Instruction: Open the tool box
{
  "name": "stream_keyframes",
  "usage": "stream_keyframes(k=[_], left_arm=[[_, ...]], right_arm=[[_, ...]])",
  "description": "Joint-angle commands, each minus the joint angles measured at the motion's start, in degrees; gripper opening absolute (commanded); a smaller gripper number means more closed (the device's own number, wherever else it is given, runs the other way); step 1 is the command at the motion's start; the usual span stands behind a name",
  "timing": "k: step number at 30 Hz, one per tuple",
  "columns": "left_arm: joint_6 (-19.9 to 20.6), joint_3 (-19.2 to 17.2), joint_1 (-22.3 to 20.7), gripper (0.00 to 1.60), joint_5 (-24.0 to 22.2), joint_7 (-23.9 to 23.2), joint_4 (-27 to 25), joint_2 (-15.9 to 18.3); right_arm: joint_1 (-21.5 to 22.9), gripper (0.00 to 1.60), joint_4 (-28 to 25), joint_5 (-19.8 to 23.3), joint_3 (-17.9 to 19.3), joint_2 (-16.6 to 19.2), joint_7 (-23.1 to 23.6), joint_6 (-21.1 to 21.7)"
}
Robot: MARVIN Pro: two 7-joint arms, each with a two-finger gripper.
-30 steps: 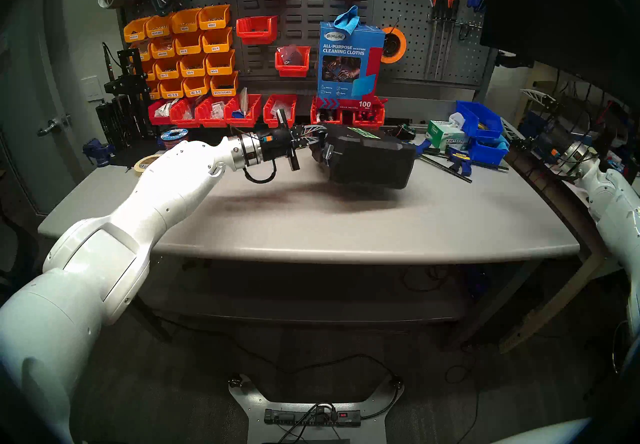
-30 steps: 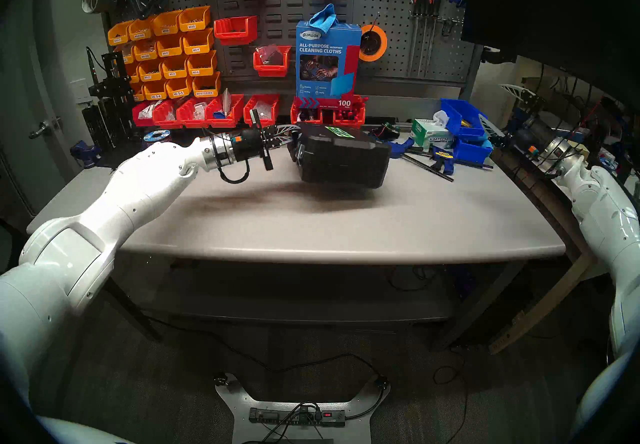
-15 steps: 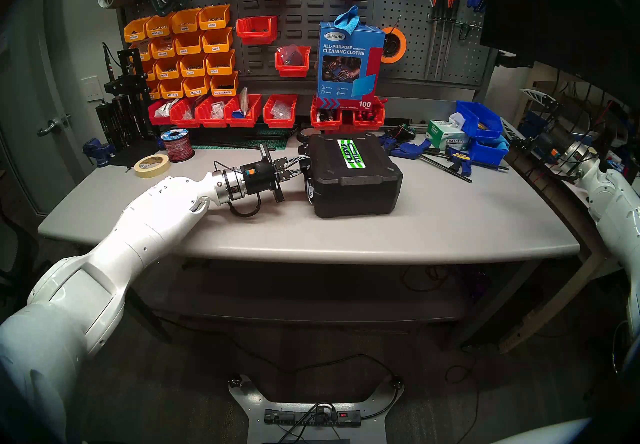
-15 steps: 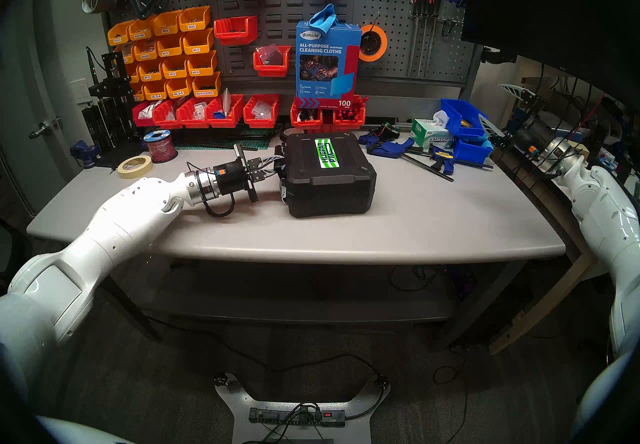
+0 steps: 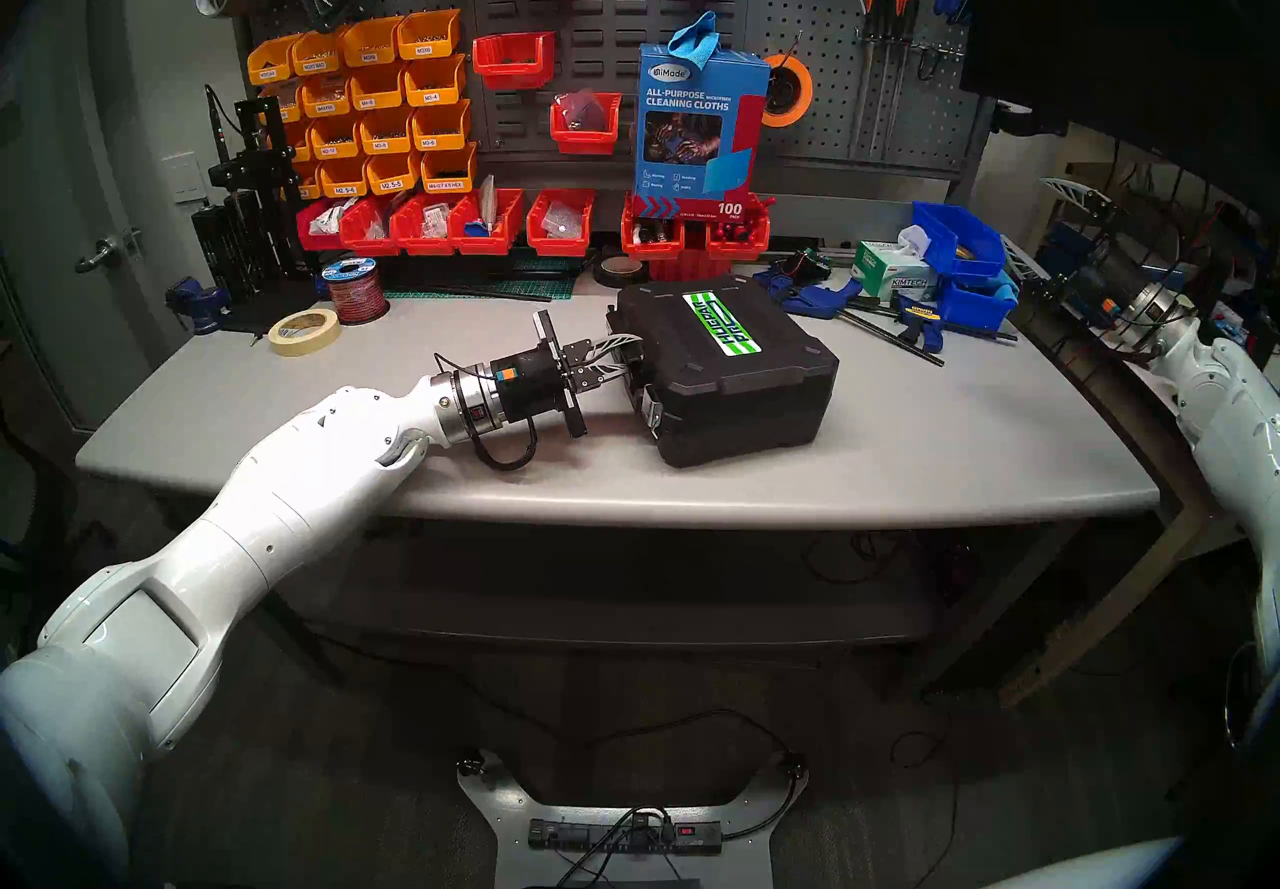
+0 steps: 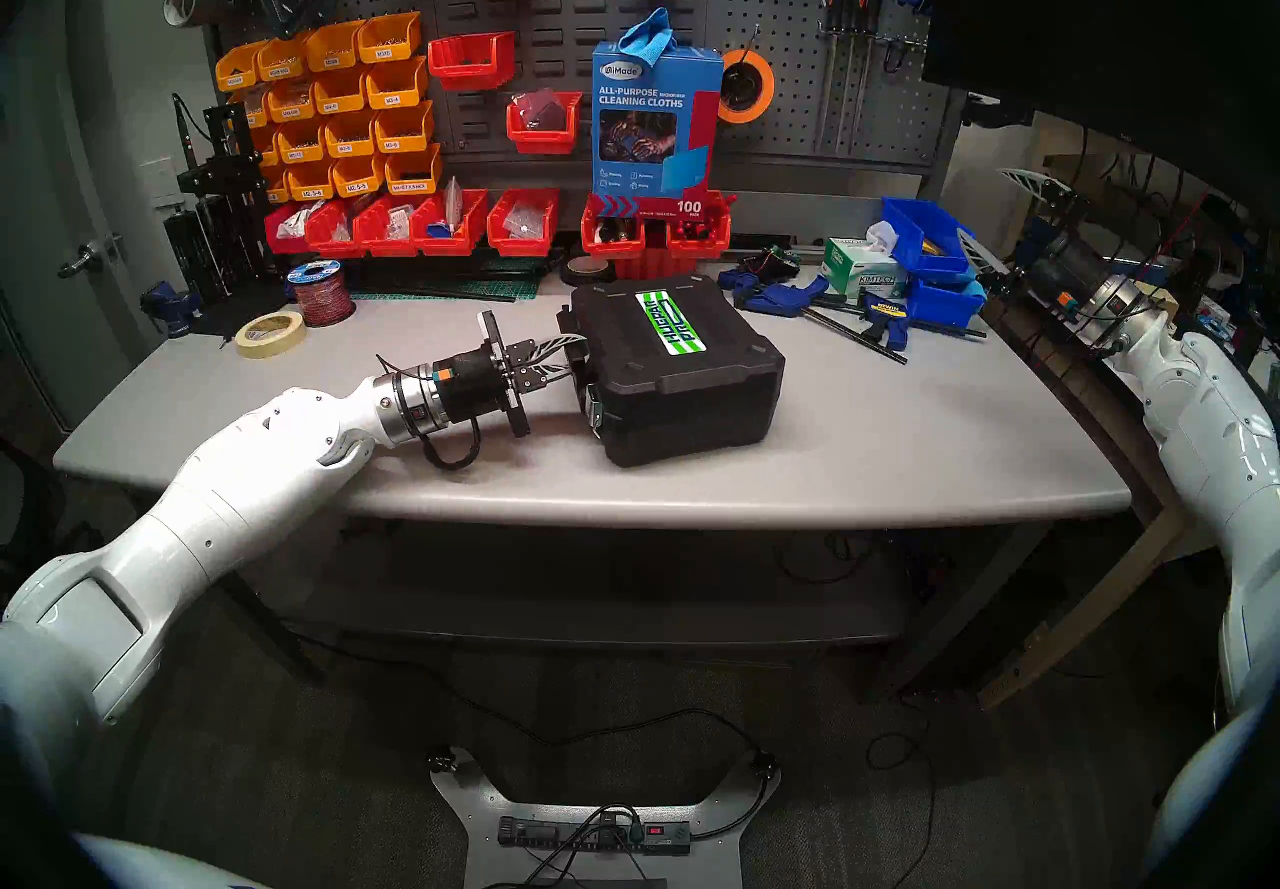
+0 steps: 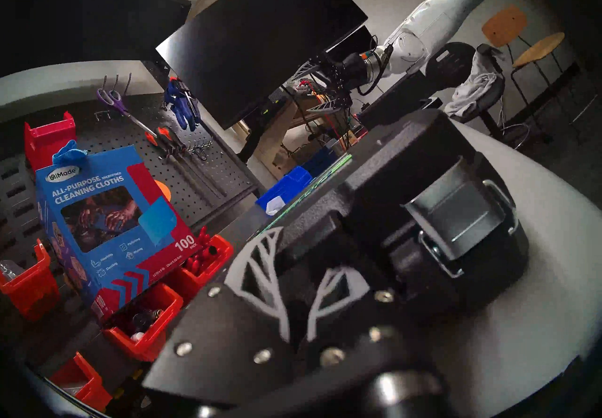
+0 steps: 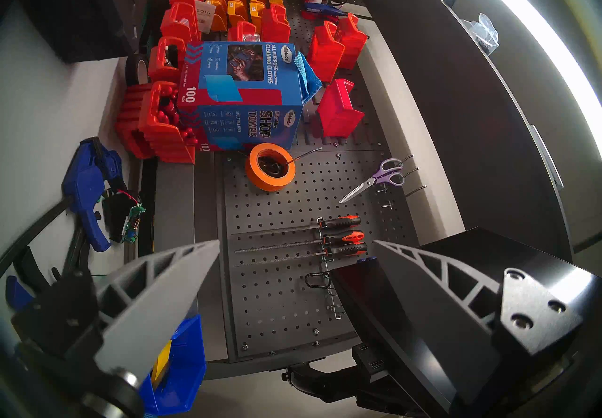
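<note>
My left gripper (image 5: 627, 359) was clamped on the handle (image 5: 632, 350) of the box (image 5: 727, 368); latches (image 5: 651, 406) faced it, right gripper (image 8: 293, 280) gaped far off.

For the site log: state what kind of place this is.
Most likely a workshop or robotics lab: a pegboard hung with screwdrivers, wall-mounted yellow parts bins, and clamps on a grey workbench.
</note>
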Motion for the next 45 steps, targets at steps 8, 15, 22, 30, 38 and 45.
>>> stream_keyframes(k=[8, 15, 22, 30, 38, 45], left_arm=[[5.31, -1.02, 1.08, 0.00, -1.53, 4.83, -11.92, -2.92], [10.67, -0.55, 2.71, 0.00, 0.58, 7.15, -17.59, -1.57], [17.19, -0.37, 4.69, 0.00, 4.60, 10.17, -23.44, 0.90], [28.69, 1.47, 9.34, 0.00, 13.27, 17.61, -28.29, 3.59], [36.36, 3.70, 9.58, 0.00, 18.27, 25.78, -25.98, -0.42], [40.92, 6.02, 9.11, 0.00, 20.29, 31.24, -23.43, -5.32]], right_arm=[[0.40, 1.60, -0.15, 0.08, 0.36, 0.42, -0.18, 0.09], [0.41, 1.60, -0.16, 0.09, 0.37, 0.45, -0.20, 0.09], [0.41, 1.60, -0.18, 0.09, 0.39, 0.48, -0.23, 0.09], [0.41, 1.60, -0.19, 0.07, 0.40, 0.53, -0.29, 0.09], [0.40, 1.60, -0.20, 0.08, 0.40, 0.53, -0.29, 0.09], [0.40, 1.60, -0.20, 0.09, 0.39, 0.52, -0.28, 0.09]])
